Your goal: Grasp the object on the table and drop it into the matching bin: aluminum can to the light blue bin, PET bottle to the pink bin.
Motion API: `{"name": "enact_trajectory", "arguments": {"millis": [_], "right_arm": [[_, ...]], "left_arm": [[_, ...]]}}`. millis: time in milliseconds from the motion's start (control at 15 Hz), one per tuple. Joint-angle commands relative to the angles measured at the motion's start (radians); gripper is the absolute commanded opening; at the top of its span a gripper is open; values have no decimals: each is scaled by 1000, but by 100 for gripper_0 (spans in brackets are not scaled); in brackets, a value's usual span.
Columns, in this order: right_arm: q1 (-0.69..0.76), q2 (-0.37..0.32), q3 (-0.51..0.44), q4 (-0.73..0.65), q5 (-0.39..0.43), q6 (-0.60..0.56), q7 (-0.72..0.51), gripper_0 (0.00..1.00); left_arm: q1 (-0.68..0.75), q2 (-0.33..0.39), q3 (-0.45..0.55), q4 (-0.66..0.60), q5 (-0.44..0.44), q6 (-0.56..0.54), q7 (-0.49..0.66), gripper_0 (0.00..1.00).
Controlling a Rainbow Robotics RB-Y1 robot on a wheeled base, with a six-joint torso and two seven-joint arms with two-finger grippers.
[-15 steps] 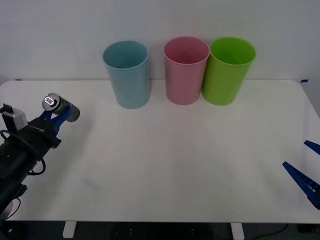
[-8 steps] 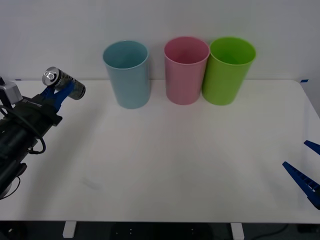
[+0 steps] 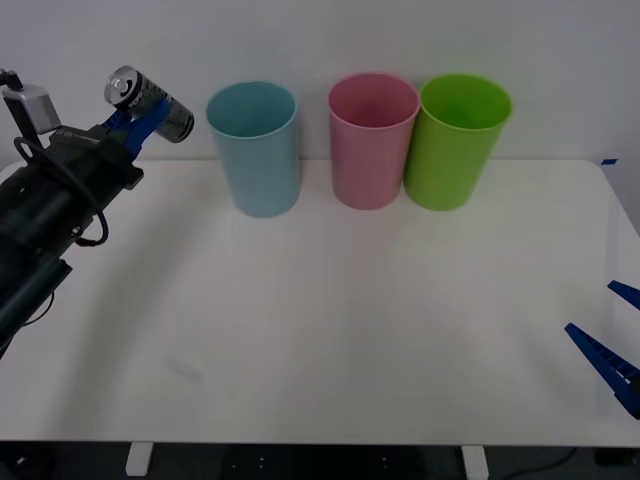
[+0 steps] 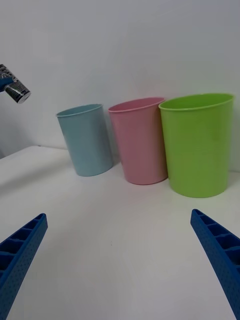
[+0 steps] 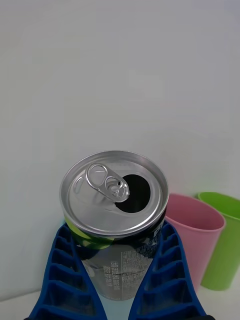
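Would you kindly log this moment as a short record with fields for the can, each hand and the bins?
can: aluminum can, tilted, lifted clear of the table, opened top visible
left hand: left hand shut on the can, raised beside the light blue bin, on the bin's left
right hand: right hand open, raised at the table's right edge
bins: light blue, pink bin, lime green bin, upright in a row at the table's far side
can dropped: not yet

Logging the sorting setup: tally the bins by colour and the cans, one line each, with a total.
Light blue bin: 1
Pink bin: 1
Lime green bin: 1
Aluminum can, held by the left gripper: 1
Total: 4
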Motion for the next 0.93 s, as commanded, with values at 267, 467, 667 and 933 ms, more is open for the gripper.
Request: {"name": "enact_trajectory", "arguments": {"millis": [267, 467, 667, 933], "right_arm": [[0, 0, 0, 0, 0, 0, 0, 100], [0, 0, 0, 0, 0, 0, 0, 100], [0, 0, 0, 0, 0, 0, 0, 100], [0, 0, 0, 0, 0, 0, 0, 100]], "left_arm": [[-219, 0, -35, 206, -89, -20, -1, 0], [-332, -2, -52, 325, -149, -43, -21, 0], [-449, 0, -84, 453, -215, -63, -37, 0], [-591, -3, -127, 623, -275, -80, -37, 0]]}}
